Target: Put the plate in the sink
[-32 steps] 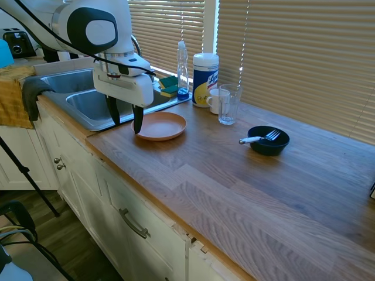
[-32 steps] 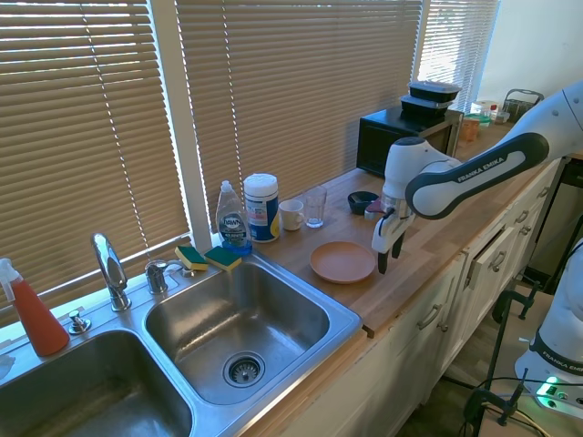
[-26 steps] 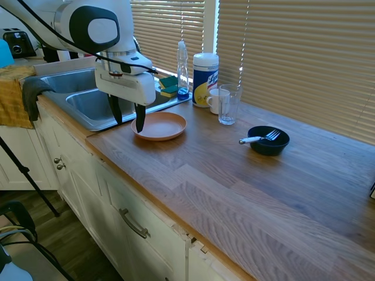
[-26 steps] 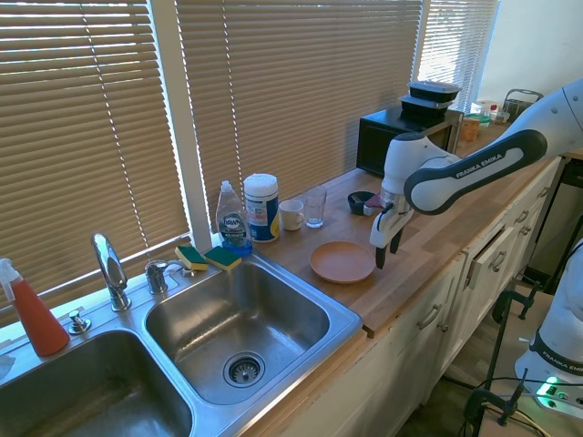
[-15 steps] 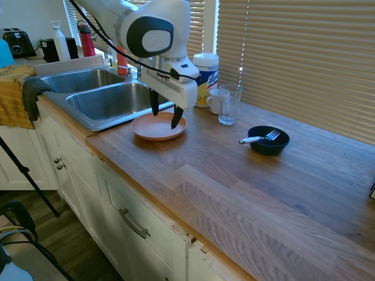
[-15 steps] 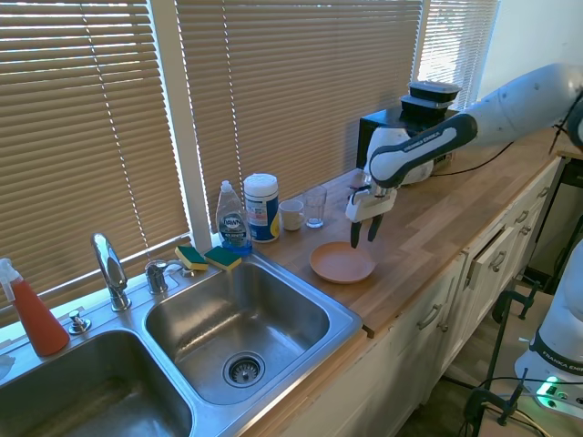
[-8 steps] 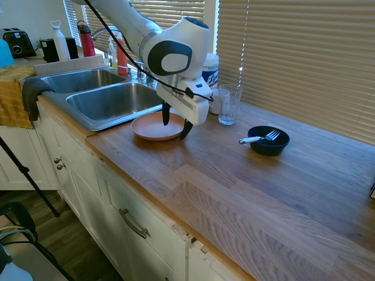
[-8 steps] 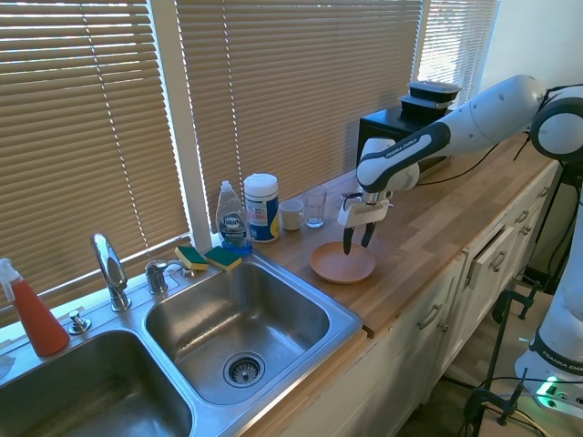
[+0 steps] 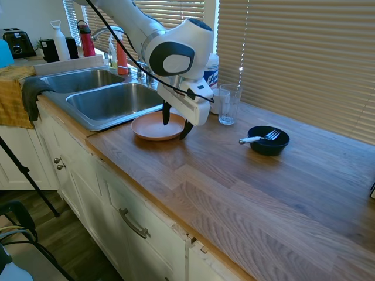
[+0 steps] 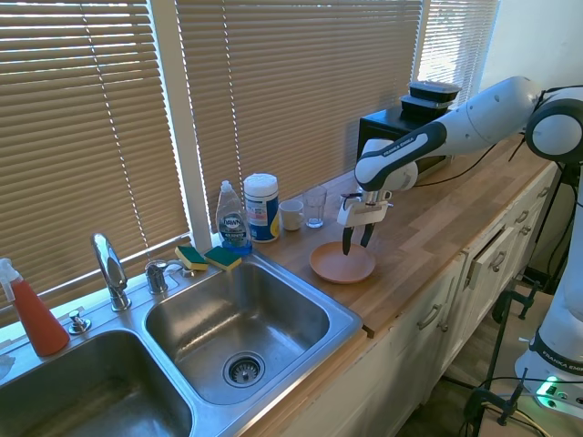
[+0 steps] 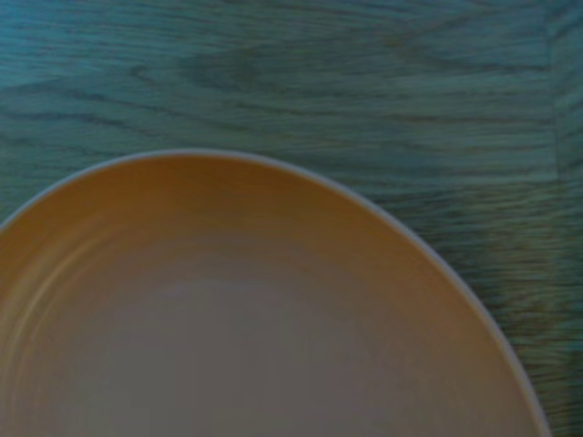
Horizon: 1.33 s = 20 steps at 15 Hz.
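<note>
The orange-tan plate [image 9: 153,126] lies flat on the wooden counter just beside the sink [image 9: 87,119], whose near basin [image 10: 187,314] holds nothing. My gripper [image 9: 176,123] hangs open low over the plate's edge on the side away from the sink, one finger above the plate's inside and the other past its rim. From the second exterior view the gripper [image 10: 355,240] stands just above the plate [image 10: 339,265]. The wrist view is filled by the plate [image 11: 246,319] with bare wood beyond its rim.
A glass [image 9: 228,104], a white mug [image 9: 215,100] and a wipes canister [image 10: 260,208] stand behind the plate. A black bowl with a fork [image 9: 268,140] sits further along the counter. Sponges [image 10: 208,258], a soap bottle [image 10: 233,219] and the faucet [image 10: 109,269] line the sink's back rim.
My arm swung from the plate's sink-side front edge across to its far side and lowered toward the rim. In the last half second it barely moved. The plate stayed put.
</note>
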Available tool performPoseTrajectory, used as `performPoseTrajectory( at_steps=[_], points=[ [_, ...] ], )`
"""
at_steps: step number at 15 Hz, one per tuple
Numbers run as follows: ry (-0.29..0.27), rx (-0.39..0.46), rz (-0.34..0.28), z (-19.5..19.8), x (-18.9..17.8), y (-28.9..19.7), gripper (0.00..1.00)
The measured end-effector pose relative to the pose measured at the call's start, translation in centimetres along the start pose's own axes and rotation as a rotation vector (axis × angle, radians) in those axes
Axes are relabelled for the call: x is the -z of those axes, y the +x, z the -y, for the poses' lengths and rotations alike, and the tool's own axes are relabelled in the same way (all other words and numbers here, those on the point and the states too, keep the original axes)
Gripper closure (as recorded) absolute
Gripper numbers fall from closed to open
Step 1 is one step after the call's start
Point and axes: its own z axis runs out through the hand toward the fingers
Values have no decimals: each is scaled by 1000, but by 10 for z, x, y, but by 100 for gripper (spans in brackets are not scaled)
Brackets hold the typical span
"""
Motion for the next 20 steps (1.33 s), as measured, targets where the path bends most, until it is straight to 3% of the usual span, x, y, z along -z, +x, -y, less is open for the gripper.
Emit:
performPoseTrajectory(
  at_steps=[20],
  points=[
    [13,35,43,-3,-6,1,100]
  ],
)
